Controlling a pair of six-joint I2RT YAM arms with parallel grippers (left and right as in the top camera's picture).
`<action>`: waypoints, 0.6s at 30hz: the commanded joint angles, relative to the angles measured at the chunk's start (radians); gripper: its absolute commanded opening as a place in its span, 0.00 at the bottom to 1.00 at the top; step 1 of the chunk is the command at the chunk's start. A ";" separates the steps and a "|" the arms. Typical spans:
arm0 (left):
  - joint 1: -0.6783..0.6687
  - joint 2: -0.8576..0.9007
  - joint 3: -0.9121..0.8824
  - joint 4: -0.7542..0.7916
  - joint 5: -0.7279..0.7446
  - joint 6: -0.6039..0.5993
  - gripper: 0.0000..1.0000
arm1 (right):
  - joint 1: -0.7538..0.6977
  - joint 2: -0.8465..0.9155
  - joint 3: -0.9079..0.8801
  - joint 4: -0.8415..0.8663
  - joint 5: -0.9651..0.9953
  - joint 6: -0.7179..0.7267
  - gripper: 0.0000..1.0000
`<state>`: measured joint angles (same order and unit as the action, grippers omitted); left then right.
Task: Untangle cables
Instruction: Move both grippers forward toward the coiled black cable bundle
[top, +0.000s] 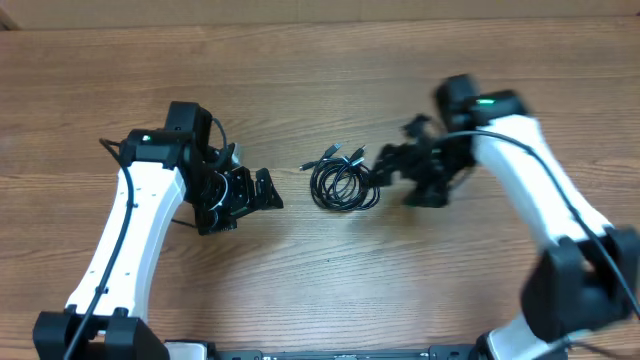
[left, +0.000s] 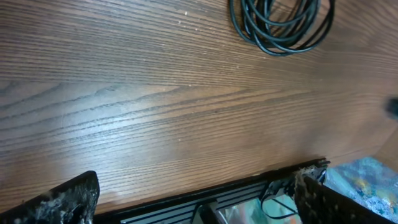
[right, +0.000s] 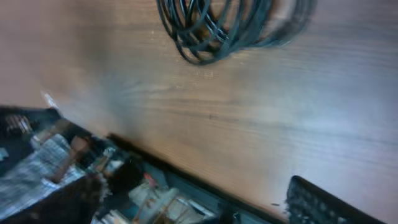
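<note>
— Left claw (top: 262, 190), black and two-fingered, is spread wide. On its wrist camera one finger (left: 65, 199) sits in each bottom corner with bare wood between them, gripping nothing.

— And the right claw (top: 385, 168)?

— Released as well. Overhead it's blurred, but its own wrist view puts one dark finger (right: 320, 205) low right and another low left, far apart, nothing held.

— Take us from the big stuff down.

— Brown wood-grain table (top: 320, 60) fills the overhead view. Across it, the white left arm (top: 125, 230) reaches in from the lower left and the white right arm (top: 535, 190) from the lower right.

— The cables?

— Thin black cables (top: 345, 185) lie flat on the table as one small coiled bundle, mid-frame, between the two claws. The right claw is just beside the bundle's right edge, and through the blur I cannot tell whether it touches. The left claw is near but apart, with a strip of bare wood between.

— Smallest bits?

— Small plug ends (top: 342, 152) poke out at the bundle's far side, clear of the loops. Both wrist cameras catch the loops at their top edge.
</note>
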<state>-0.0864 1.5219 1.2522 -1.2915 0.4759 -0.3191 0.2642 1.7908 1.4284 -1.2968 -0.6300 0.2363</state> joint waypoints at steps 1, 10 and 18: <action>-0.006 0.021 0.019 -0.004 -0.015 0.005 1.00 | 0.054 0.068 0.009 0.066 0.086 0.126 0.91; -0.006 0.023 0.019 -0.016 -0.016 0.005 1.00 | 0.092 0.150 -0.018 0.287 0.210 0.319 0.52; -0.006 0.023 0.019 -0.005 -0.016 0.005 1.00 | 0.134 0.150 -0.035 0.357 0.219 0.370 0.41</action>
<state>-0.0864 1.5406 1.2522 -1.3014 0.4660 -0.3191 0.3710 1.9385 1.4002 -0.9562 -0.4320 0.5571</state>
